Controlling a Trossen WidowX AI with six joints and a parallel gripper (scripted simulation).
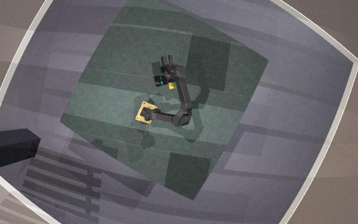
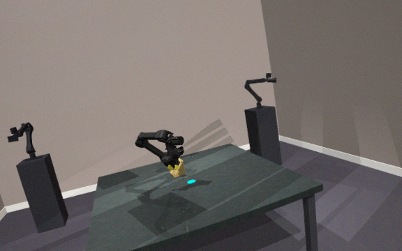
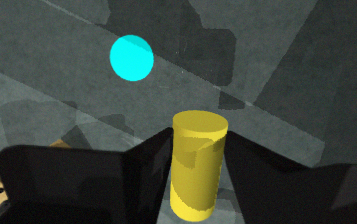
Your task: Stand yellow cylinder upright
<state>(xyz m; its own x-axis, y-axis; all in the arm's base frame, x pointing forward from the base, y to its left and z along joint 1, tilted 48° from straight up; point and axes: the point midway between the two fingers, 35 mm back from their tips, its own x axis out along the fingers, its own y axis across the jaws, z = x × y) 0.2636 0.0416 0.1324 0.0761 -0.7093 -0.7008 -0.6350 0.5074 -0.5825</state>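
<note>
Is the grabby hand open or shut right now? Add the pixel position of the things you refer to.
Shut on the yellow cylinder [image 1: 171, 85] [image 3: 197, 170]: the wrist view shows it squeezed between the two dark fingers.

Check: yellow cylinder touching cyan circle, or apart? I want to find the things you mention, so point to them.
Apart: the wrist view shows dark table surface between the yellow cylinder [image 1: 171, 85] [image 2: 172, 167] [image 3: 197, 170] and the cyan circle [image 2: 191, 181] [image 3: 132, 58].

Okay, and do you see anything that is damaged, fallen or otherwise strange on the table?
Nothing stands out as damaged or fallen. The yellow cylinder is held in the gripper, and the cyan circle looks whole.
</note>
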